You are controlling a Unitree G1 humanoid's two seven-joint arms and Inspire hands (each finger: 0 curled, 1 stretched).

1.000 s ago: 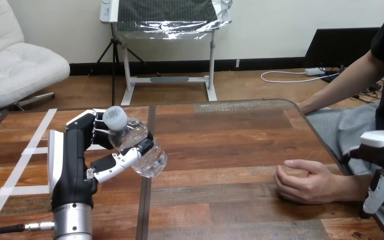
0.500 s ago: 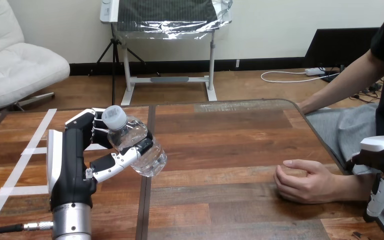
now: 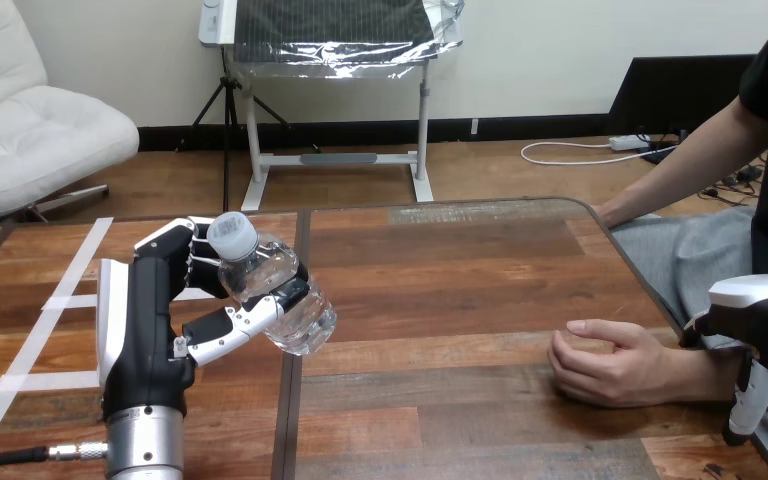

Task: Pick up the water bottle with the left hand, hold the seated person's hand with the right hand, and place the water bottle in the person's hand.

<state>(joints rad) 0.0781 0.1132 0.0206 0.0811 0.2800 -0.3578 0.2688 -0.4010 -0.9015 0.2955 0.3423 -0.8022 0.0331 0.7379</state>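
A clear water bottle point(image 3: 280, 295) with a white cap is held tilted above the left part of the table, cap toward the far left. My left hand point(image 3: 150, 320) is shut on it, thumb across the near side of the body and fingers curled behind it. The person's hand point(image 3: 610, 365) rests loosely curled on the table near the right edge. My right hand point(image 3: 760, 345) hangs at the right edge, just right of the person's wrist and apart from it; one white finger point(image 3: 743, 405) points down.
The wooden table point(image 3: 460, 280) has a dark seam running front to back near the bottle. White tape lines point(image 3: 50, 300) mark its left end. The person's other arm rests by the far right corner point(image 3: 620, 212).
My right hand has shifted slightly left toward the person's wrist. The bottle and my left hand have barely moved, and the person's hand stays still.
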